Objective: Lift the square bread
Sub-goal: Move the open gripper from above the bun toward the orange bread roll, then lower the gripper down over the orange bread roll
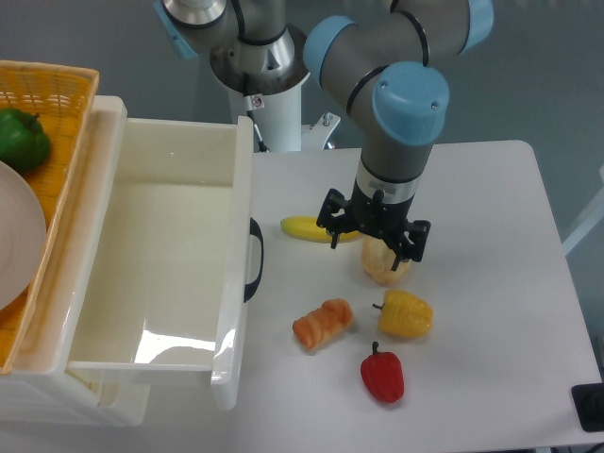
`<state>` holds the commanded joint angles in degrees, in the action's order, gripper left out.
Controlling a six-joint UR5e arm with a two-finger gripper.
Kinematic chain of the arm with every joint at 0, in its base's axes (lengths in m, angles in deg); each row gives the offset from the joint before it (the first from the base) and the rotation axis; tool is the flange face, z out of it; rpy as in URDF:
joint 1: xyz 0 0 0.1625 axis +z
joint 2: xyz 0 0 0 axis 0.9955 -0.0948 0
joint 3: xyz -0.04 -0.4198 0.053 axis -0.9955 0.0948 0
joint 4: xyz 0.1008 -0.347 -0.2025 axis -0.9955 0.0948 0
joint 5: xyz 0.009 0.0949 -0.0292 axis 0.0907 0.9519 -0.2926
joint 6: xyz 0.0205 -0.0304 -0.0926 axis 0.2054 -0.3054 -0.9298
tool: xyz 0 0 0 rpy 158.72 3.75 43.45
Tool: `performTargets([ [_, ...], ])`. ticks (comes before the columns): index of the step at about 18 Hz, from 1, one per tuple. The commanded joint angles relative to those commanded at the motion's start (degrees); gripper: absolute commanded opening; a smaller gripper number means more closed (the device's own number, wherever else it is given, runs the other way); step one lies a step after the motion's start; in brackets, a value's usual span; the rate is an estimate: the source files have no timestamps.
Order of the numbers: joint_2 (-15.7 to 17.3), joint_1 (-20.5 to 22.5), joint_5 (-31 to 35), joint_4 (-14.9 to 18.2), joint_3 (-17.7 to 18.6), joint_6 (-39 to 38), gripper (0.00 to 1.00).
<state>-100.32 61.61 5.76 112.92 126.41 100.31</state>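
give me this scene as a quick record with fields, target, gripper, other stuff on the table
target: square bread, orange-tan, lying on the white table, not held
gripper: gripper above the pale bun, off to the upper right of the bread; open
near target: yellow pepper to its right, red pepper in front of that
behind: banana
left side: open white drawer; basket with green pepper
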Motion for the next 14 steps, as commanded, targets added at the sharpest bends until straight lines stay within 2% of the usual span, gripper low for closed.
performTargets([
  [5, -1.06, 0.00, -2.64, -1.32, 0.70, 0.09, 1.00],
  [8, -2.29, -0.35, -2.64, -3.86, 1.58, 0.09, 1.00],
  [14, -4.83, -2.02, -2.37, -4.13, 2.11, 2.01, 1.00],
])
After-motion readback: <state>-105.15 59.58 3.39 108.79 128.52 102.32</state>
